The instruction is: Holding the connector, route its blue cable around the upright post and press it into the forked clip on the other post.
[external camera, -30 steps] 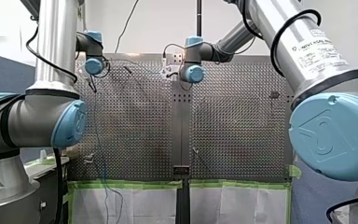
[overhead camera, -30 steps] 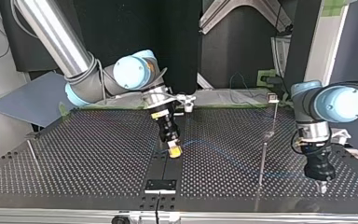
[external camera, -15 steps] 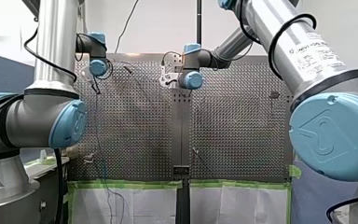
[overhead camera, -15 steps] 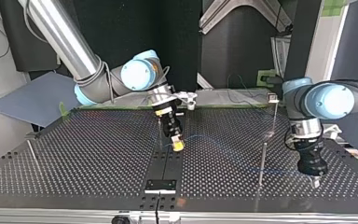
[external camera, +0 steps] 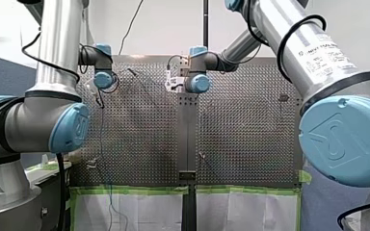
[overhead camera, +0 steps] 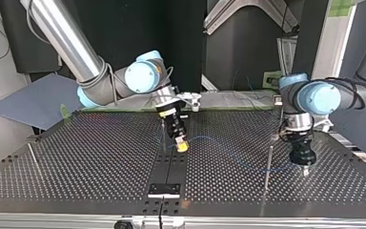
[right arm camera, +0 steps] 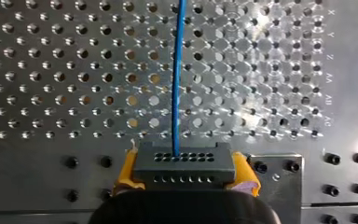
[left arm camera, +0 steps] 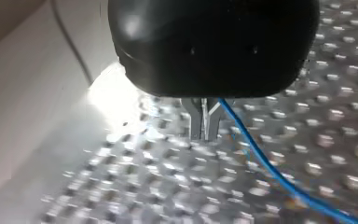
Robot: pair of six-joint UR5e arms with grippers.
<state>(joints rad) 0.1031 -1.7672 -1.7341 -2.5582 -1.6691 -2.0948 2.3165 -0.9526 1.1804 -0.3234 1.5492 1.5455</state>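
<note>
A Universal Robots label [external camera: 328,47] is showing on my right arm [external camera: 289,33]; row letters [right arm camera: 330,67] X through AC are lining the perforated surface [right arm camera: 261,70].

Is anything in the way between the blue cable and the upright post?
Nothing visible does. The blue cable runs unobstructed from the connector in my right gripper to my left gripper, which is near the upright post.

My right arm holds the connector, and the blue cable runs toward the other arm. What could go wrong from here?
1. My left pincer hangs close to the thin upright post; it may strike it.
2. In the left wrist view the blue cable runs beside the closed fingers, so it might slip free.
3. A hard pull could drag the connector out of my right pincer.
</note>
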